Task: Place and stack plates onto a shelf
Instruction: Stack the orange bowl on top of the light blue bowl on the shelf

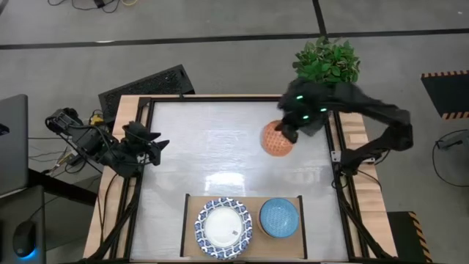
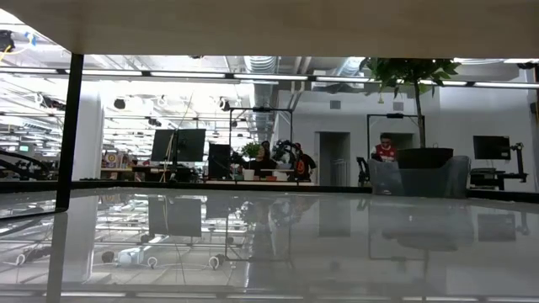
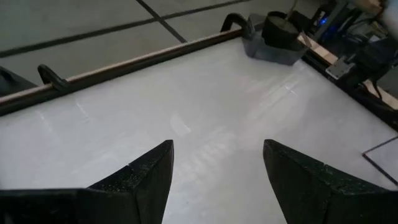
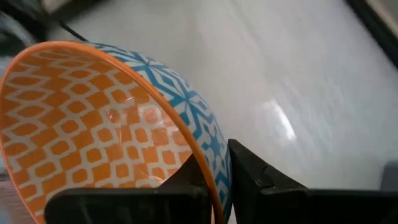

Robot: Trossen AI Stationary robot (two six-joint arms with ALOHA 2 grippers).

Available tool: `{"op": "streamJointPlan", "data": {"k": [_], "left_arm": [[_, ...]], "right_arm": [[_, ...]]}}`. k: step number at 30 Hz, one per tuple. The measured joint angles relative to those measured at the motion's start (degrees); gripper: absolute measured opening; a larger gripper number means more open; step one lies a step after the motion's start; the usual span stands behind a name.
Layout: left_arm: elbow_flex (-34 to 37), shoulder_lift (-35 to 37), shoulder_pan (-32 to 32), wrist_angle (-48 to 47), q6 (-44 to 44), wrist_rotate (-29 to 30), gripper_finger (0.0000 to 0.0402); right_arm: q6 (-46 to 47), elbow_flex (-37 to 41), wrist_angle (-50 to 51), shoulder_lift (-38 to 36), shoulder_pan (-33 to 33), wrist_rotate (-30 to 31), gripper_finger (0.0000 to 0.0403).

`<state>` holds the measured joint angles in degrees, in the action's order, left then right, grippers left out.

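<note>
The right gripper [image 1: 287,136] is reaching over the far right part of the counter [image 1: 220,154], its fingers pinching the rim of an orange patterned bowl [image 1: 277,139]. In the right wrist view the bowl [image 4: 106,124] is showing an orange lattice inside and a blue-and-white pattern outside, with one finger [image 4: 267,180] sitting against the outer wall and the other against the inner side, so the rim is clamped between them. The bowl is tilting in the grip. The left gripper [image 1: 155,147] is waiting at the left edge of the counter, and in the left wrist view its fingers [image 3: 149,171] are standing apart with bare counter showing between them. At the near edge the shelf [image 1: 192,220], a light-wood board, is carrying a plate [image 1: 223,228] with a blue-and-white rim and white centre on its left half; whether more plates are lying under it cannot be told. Just beside it, on the right half, a blue bowl [image 1: 278,218] is sitting. A green plant [image 1: 327,61] is standing just inside the far right corner.
</note>
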<state>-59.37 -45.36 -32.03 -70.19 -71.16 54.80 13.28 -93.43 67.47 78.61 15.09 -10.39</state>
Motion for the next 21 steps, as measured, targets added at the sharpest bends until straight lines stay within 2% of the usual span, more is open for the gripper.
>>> {"op": "streamJointPlan", "data": {"k": [3, 8, 12, 16, 21], "left_arm": [[0.0, -0.02, 0.0, 0.02, -0.24, -1.16, 0.0232], [0.0, -0.02, 0.0, 0.02, -1.08, -2.54, 0.0232], [0.0, -0.02, 0.0, 0.04, -2.67, -2.54, 0.0232], [0.0, -0.02, 0.0, 0.1, -3.64, -2.51, 0.0232], [0.0, -0.73, 0.0, 0.24, -5.34, -2.48, 0.0232]], "right_arm": [[3.13, -5.37, 3.25, -2.38, -2.45, -0.41, 0.0051], [10.39, -11.56, 5.89, -4.51, -11.54, -6.3, 0.0051], [17.24, -12.76, 7.2, -4.36, -22.06, -5.85, 0.0051], [21.82, -12.71, 7.42, -1.56, -31.73, -2.77, 0.0051], [24.2, -12.67, 7.51, 3.68, -38.74, -1.27, 0.0051]]}}
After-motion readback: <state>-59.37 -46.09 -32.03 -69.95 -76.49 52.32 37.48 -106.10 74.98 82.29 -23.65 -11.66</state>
